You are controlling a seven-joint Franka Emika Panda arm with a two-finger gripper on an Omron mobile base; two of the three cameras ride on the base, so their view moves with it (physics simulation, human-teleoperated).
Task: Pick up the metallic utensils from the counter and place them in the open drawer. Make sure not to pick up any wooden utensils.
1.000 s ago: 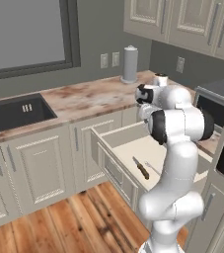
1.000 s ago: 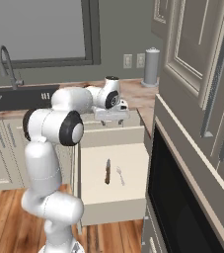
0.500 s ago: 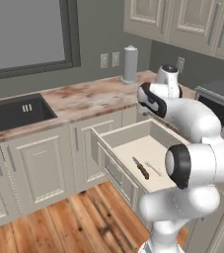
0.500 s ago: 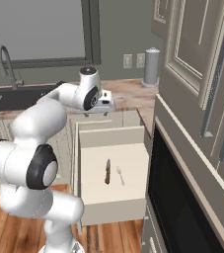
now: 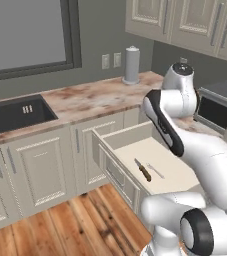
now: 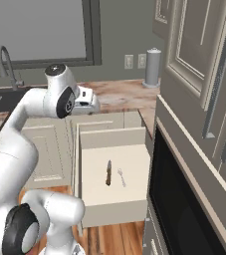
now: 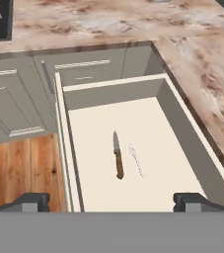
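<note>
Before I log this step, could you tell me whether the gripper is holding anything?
Nothing: the gripper is open and empty above the cream drawer.

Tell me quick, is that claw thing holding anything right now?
Gripper: open and empty, above the drawer.

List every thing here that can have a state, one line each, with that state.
Wide shallow cream drawer: pulled open.
Dark-brown-handled knife with grey blade: lying flat inside the drawer.
Thin all-silver utensil: lying flat in the drawer beside the knife, apart from it.
Two-finger gripper: open, holding nothing, above the drawer.
Cream cabinet doors: closed.
</note>
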